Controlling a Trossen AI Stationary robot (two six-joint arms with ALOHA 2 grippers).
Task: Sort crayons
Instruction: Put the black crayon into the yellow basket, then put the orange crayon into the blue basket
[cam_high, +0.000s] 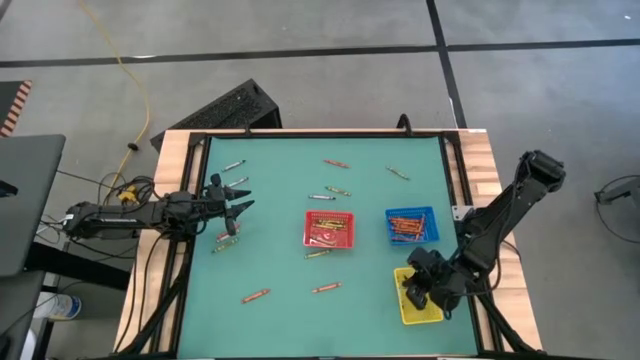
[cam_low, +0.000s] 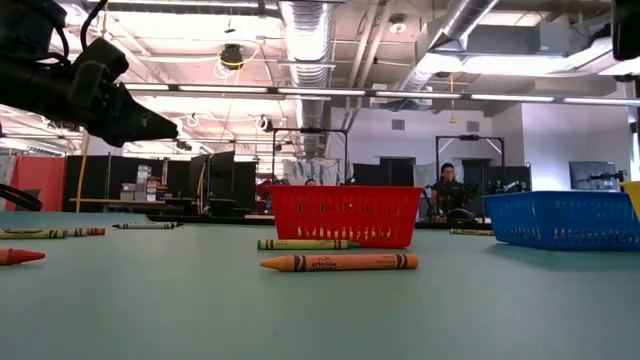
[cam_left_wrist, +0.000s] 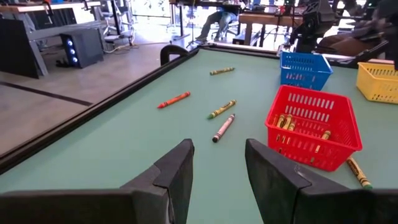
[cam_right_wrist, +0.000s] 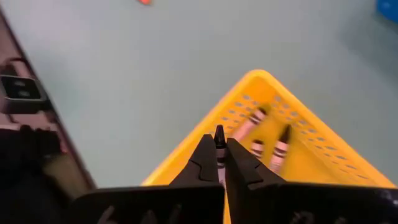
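Several loose crayons lie flat on the green table, among them an orange one (cam_low: 340, 262), a green one (cam_low: 305, 244) and a grey one (cam_left_wrist: 224, 127). Others lie in the red tray (cam_high: 329, 229), the blue tray (cam_high: 412, 226) and the yellow tray (cam_right_wrist: 323, 168). My right gripper (cam_right_wrist: 219, 142) hangs over the yellow tray's near corner, shut and empty. My left gripper (cam_left_wrist: 217, 149) is open and empty at the table's left side (cam_high: 243, 198), above the surface. My right gripper holds nothing between its two fingertips. The fingers slant down over the yellow tray. The gripper is clear of the tray.
A few grey-silver crayons (cam_right_wrist: 252, 118) lie in the yellow tray. Loose crayons are scattered at the far left (cam_high: 234, 165), far middle (cam_high: 336, 162) and near middle (cam_high: 326, 288). A raised dark rim (cam_left_wrist: 93, 115) borders the table. People sit in the room beyond.
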